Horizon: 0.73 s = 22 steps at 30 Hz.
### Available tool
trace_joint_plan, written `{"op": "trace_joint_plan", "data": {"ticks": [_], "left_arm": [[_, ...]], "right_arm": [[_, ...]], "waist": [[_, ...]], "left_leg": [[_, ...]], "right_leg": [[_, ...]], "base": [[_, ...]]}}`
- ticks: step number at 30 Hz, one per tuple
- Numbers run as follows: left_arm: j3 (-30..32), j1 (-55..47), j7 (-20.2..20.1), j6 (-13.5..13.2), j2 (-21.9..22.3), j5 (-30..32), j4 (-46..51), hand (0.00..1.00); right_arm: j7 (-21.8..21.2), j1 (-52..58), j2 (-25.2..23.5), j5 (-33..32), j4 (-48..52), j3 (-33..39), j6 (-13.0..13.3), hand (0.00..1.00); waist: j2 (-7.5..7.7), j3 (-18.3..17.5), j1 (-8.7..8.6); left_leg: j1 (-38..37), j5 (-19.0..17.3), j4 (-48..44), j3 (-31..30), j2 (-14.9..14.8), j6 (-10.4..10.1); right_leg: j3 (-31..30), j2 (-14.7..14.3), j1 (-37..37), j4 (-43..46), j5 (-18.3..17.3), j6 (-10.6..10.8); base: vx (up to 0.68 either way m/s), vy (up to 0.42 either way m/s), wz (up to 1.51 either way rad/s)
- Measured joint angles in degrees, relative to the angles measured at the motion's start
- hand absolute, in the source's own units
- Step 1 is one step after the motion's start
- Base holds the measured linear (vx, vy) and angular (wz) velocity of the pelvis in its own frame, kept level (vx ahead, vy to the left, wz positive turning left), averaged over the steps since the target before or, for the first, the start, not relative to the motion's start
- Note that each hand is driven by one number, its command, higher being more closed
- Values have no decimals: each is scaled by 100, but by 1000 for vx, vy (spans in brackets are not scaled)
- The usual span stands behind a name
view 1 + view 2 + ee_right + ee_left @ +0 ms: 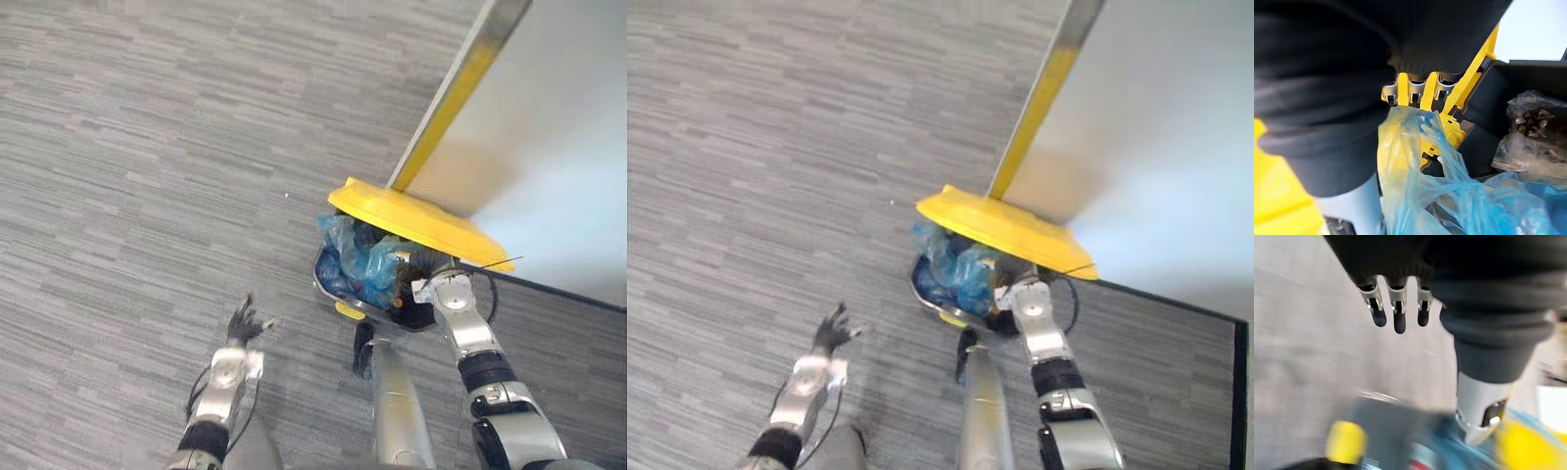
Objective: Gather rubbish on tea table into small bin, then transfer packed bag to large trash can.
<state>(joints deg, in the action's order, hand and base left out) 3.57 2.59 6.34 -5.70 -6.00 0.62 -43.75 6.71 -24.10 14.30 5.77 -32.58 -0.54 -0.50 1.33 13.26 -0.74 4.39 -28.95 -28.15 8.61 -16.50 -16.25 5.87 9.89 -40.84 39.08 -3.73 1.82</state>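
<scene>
The large trash can stands on grey carpet by a white wall, its yellow lid tilted up. A crumpled blue bag fills its mouth. My right hand is at the can's near rim under the lid. In the right wrist view its fingers are curled with the blue bag drawn up between them and the thumb. My left hand hovers over the carpet left of the can, fingers straight and holding nothing.
A clear bag of brownish rubbish lies deeper in the dark can. A yellow-and-silver strip runs up the white wall behind the lid. Grey carpet spreads out to the left.
</scene>
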Motion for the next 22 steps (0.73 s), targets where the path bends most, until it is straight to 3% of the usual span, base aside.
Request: {"op": "trace_joint_plan", "data": {"ticks": [2, 5, 6, 7, 8, 9, 10, 11, 12, 13, 14, 16, 18, 19, 22], "left_arm": [[121, -134, -6, 14, -14, 52, -324, 0], [215, -365, -17, 108, -23, 208, -938, 0], [217, -465, -35, 122, -19, 301, -1116, 0], [217, -480, -42, 127, -20, 355, -1163, 0], [226, -493, -59, 156, -13, 435, -1239, 0], [238, -493, -68, 150, 5, 494, -1251, 0], [263, -501, -68, 140, 33, 517, -1250, 0], [275, -504, -68, 163, -26, 562, -1274, 0], [253, -542, -39, 234, -102, 564, -1292, 0], [221, -575, -35, 251, -125, 565, -1292, 0], [167, -629, -30, 280, -145, 564, -1249, 0], [150, -656, -35, 277, -102, 561, -1141, 0], [161, -619, -35, 304, 25, 560, -1229, 0], [160, -543, -27, 325, 108, 559, -1279, 0], [146, -444, -7, 329, 341, 527, -1306, 0]], "right_arm": [[-35, 79, -7, 39, -94, -19, 2, 0], [-82, 374, -93, 86, -297, -52, 33, 0], [-95, 509, -100, 91, -341, -186, 79, 0], [-105, 557, -103, 97, -366, -227, 99, 0], [-108, 760, -147, 103, -450, -271, 143, 0], [-114, 990, -192, 103, -437, -266, 142, 0], [-114, 1117, -215, 113, -436, -263, 146, 0], [-110, 1559, -326, 177, -511, -236, 147, 0], [-113, 1967, -489, 334, -760, -230, 144, 0], [-113, 2073, -547, 350, -878, -228, 143, 0], [-115, 2342, -674, 504, -1239, -209, 126, 0], [-104, 2495, -748, 643, -1585, -187, 146, 0], [-46, 2403, -740, 811, -2145, 50, 194, 0], [14, 2365, -711, 806, -2431, 174, 178, 0], [115, 2301, -694, 782, -2681, 448, 148, 0]], "waist": [[-3, 0, 0], [13, 0, 2], [46, -14, 13], [65, -10, 15], [132, -3, -14], [90, 10, -28], [38, 37, -72], [51, 26, -190], [116, -102, -235], [150, -154, -227], [186, -300, -211], [247, -428, -180], [121, -501, -111], [24, -572, -115], [-141, -635, -147]], "left_leg": [[-265, 6, 67, 7, 46, 11], [-876, 77, 388, 44, 329, 171], [-988, 96, 501, 92, 560, 363], [-1017, 95, 503, 146, 649, 415], [-1006, 172, 492, 210, 932, 646], [-925, 363, 562, 342, 987, 948], [-920, 374, 615, 411, 998, 980], [-907, 464, 760, 555, 1045, 1078], [-825, 642, 912, 636, 1081, 1128], [-806, 717, 995, 674, 1095, 1137], [-673, 933, 1179, 797, 1111, 1159], [-424, 1060, 1211, 954, 1118, 1146], [-292, 1215, 1425, 1146, 1094, 1130], [-231, 1280, 1503, 1175, 1077, 1116], [-280, 1396, 1604, 1214, 1016, 1095]], "right_leg": [[-1, -8, 276, -145, 19, 24], [-153, -44, 860, -689, 419, 175], [-75, 26, 921, -977, 859, 78], [15, 77, 918, -1077, 1074, -28], [289, 231, 923, -1475, 1827, -269], [316, 159, 1030, -2076, 2642, -105], [315, 150, 1008, -1783, 2430, -118], [285, 124, 994, -534, 1161, -202], [327, 48, 1124, 464, 129, -226], [351, 13, 1207, 672, -103, -235], [388, -92, 1464, 932, -652, -211], [362, -119, 1725, 583, -907, -23], [204, -485, 1984, -695, -929, 13], [135, -631, 2164, -1365, -894, -166], [110, -749, 2284, -1682, -670, -245]], "base": [[31, 105, -7], [-38, 138, -37], [-123, 131, -66], [-209, 184, -93], [-378, 207, -90], [-333, 172, -77], [-410, 176, -36], [-275, 124, -8], [-275, 124, -9], [-209, 56, -23], [-144, 6, -37], [-139, -21, -58], [-141, -80, -86], [-132, -84, -62], [-78, -35, -21]]}}
